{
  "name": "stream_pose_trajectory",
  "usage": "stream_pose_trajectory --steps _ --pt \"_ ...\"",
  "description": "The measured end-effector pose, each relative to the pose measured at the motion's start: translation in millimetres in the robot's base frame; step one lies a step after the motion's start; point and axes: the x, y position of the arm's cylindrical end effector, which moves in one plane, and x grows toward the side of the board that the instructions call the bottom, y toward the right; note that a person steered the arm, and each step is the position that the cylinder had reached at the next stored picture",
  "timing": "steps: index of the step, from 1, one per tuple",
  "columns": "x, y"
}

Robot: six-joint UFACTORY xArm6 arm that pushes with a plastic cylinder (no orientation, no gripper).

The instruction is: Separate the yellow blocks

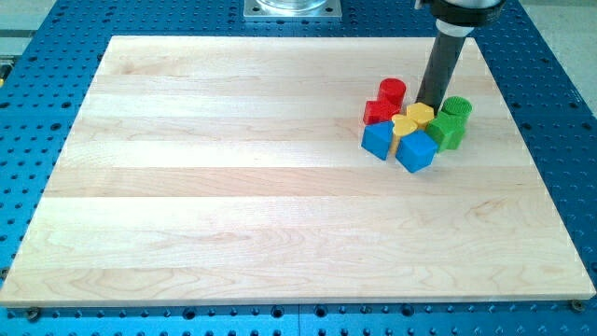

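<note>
Two yellow blocks sit touching in a tight cluster at the view's right: a yellow hexagon-like block (421,114) and a yellow heart-shaped block (405,126) just below-left of it. My tip (429,103) stands right at the top edge of the upper yellow block, between the red cylinder (393,91) and the green cylinder (456,107). Around them lie a red block (377,112), a blue block (378,139), a larger blue cube (416,151) and a green block (447,132).
The wooden board (233,168) lies on a blue perforated table (56,23). The cluster is near the board's right edge. A metal mount (293,8) shows at the view's top.
</note>
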Motion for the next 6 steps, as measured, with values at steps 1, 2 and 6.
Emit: stream_pose_trajectory --steps 1,2,6 --pt "7.1 -21.7" --pt "10.0 -41.3" --pt "89.5 -38.6"
